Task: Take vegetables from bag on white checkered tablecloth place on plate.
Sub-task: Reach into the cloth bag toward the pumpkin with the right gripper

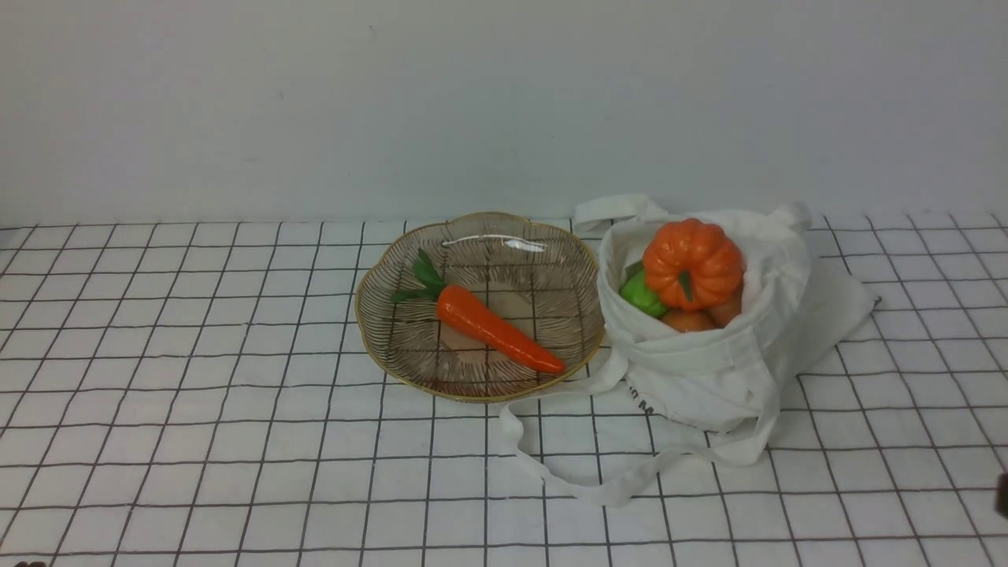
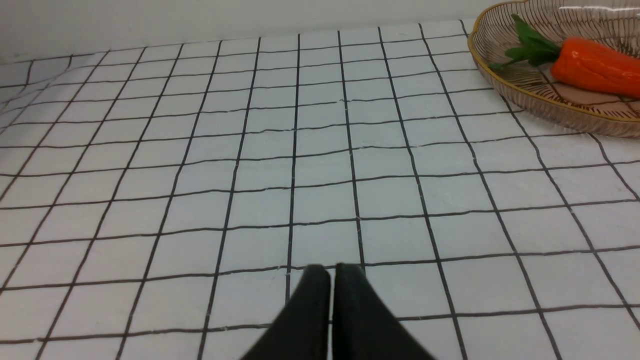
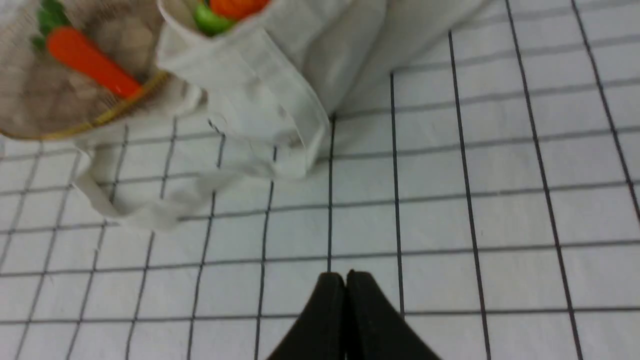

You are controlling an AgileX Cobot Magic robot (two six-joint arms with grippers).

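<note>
An orange carrot [image 1: 496,329] with green leaves lies across the brownish glass plate [image 1: 394,346] at mid-table. Right of the plate slumps the white cloth bag [image 1: 709,370], mouth open. In it sit an orange pumpkin [image 1: 693,264], a green gourd [image 1: 639,294] and tan potatoes [image 1: 693,319]. The white checkered tablecloth [image 1: 197,354] spans the table. My left gripper [image 2: 331,272] hovers shut over bare cloth, well left of the plate [image 2: 525,95] and its carrot [image 2: 595,67]. My right gripper [image 3: 345,277] is shut and empty above the cloth, short of the bag [image 3: 260,100].
The bag's long strap [image 1: 567,472] loops over the cloth in front of the plate and bag. A plain pale wall [image 1: 472,102] rises behind the table. A dark bit of the right arm [image 1: 1002,496] shows at the front view's right edge.
</note>
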